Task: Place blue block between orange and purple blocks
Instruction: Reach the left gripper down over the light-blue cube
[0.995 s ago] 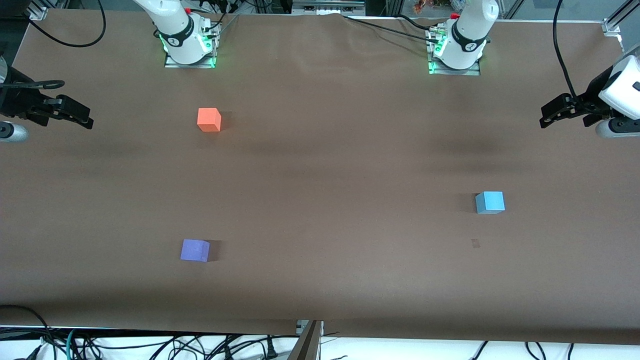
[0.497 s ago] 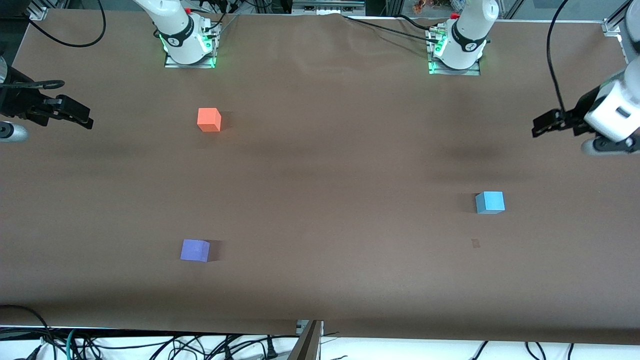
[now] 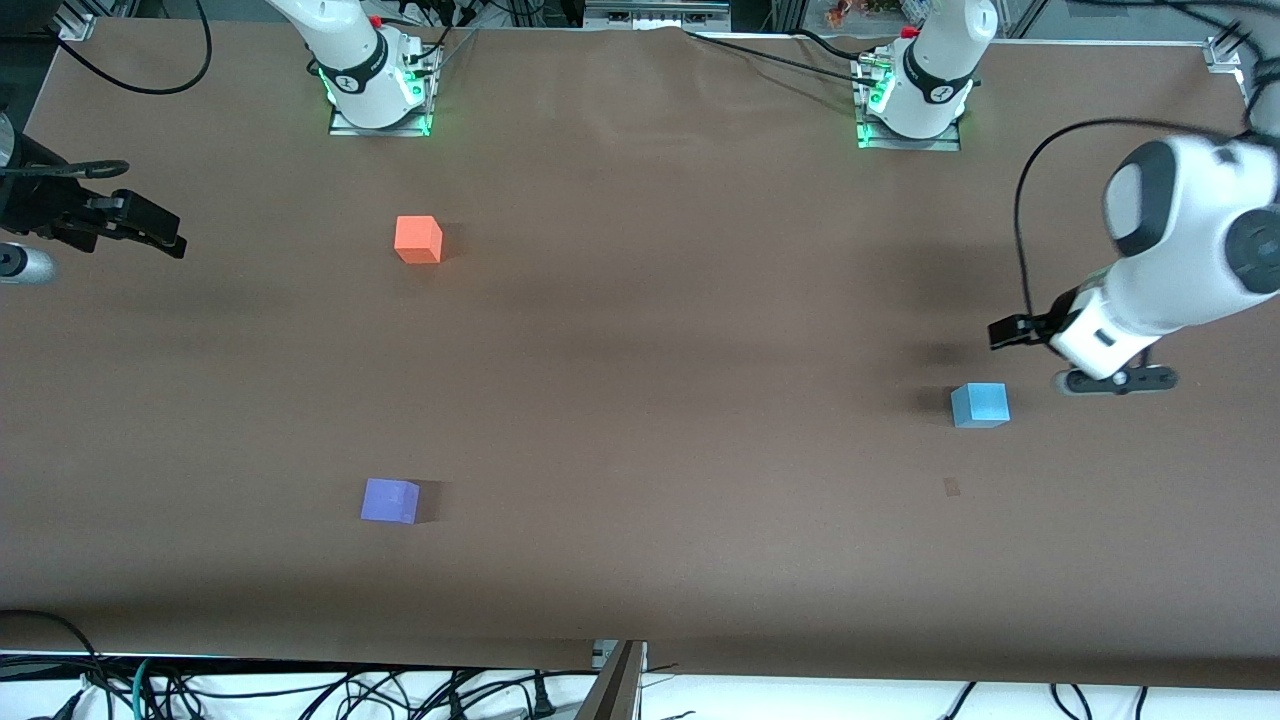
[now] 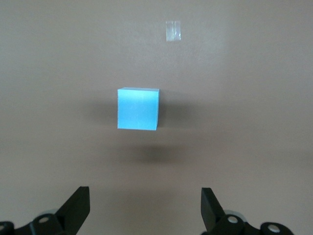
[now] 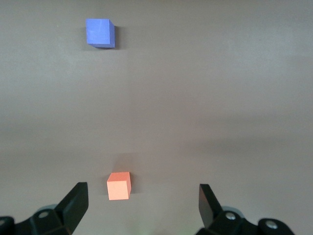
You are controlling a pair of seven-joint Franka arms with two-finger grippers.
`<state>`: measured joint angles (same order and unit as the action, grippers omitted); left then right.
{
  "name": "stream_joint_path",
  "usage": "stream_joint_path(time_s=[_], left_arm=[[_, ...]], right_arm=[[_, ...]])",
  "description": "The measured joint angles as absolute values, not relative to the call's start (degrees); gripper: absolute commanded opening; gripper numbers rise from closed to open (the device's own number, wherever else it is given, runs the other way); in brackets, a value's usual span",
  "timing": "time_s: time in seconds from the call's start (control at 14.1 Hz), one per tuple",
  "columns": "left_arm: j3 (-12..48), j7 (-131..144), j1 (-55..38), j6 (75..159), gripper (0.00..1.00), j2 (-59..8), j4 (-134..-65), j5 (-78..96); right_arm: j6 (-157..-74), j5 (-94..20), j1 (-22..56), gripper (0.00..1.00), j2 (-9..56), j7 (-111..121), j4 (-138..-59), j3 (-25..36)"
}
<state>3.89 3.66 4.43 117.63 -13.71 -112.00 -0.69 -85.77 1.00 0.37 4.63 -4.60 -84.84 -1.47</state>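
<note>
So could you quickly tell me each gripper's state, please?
Left gripper: open, empty, above the blue block.
Right gripper: open, empty, waiting.

tabletop (image 3: 640, 330): brown paper-like sheet, matt, a few soft wrinkles near the bases
blue block (image 3: 980, 405): matt, plain faces, kinda foam-looking
orange block (image 3: 418, 240): same matt finish, no shine
purple block (image 3: 390, 500): matt too
left gripper (image 4: 145, 208): black plastic jaws, dull
left arm shell (image 3: 1180, 260): smooth glossy white plastic
tape scrap (image 4: 173, 31): clear, slightly shiny
</note>
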Motion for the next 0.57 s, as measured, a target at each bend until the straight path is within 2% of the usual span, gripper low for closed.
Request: stream_joint_path(time_s=[0.28, 0.57], left_arm=[[3.8, 3.6, 5.9, 127.5, 1.00, -21.9, -112.7, -0.7], [3.9, 3.6, 6.1, 133.1, 1.00, -25.6, -112.5, -0.7]], right_arm=[[-85.8, 1.0, 0.4, 1.00, 4.6, -4.6, -84.8, -1.5], [-85.8, 1.0, 0.4, 1.00, 4.6, -4.6, -84.8, -1.5]])
